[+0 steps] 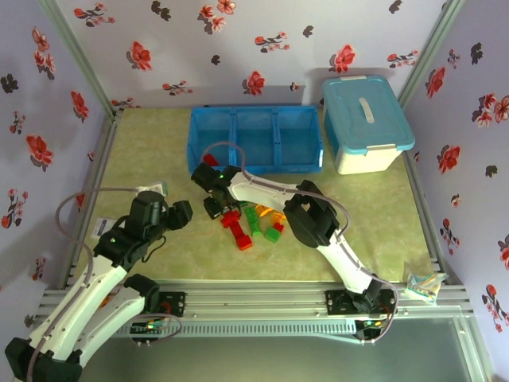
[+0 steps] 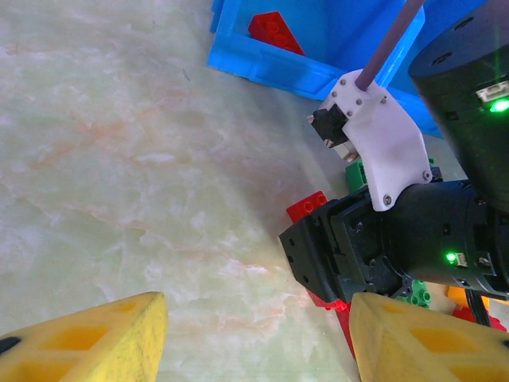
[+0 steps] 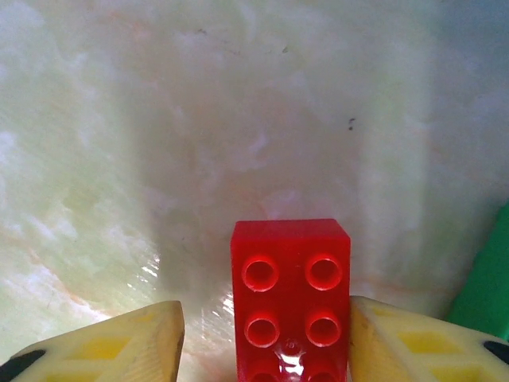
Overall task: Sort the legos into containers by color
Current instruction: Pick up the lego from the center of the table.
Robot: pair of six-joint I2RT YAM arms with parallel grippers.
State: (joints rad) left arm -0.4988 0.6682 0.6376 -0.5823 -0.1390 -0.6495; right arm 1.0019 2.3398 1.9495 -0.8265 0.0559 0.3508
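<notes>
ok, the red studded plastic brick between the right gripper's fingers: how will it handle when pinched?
The red studded plastic brick looks rigid, flat-sided; probably won't deform. Glossy highlight suggests slippery faces. Lies flat on the pale marbled table, unlikely to roll.

Red brick (image 3: 291,298): glossy moulded plastic, smooth studs. Tabletop (image 3: 238,119): smooth marbled surface, slight sheen. Tray (image 1: 256,165): translucent blue plastic. Finger pads (image 3: 413,338): matt yellow, faintly textured. Front rail (image 1: 262,293): ribbed bare metal.
</notes>
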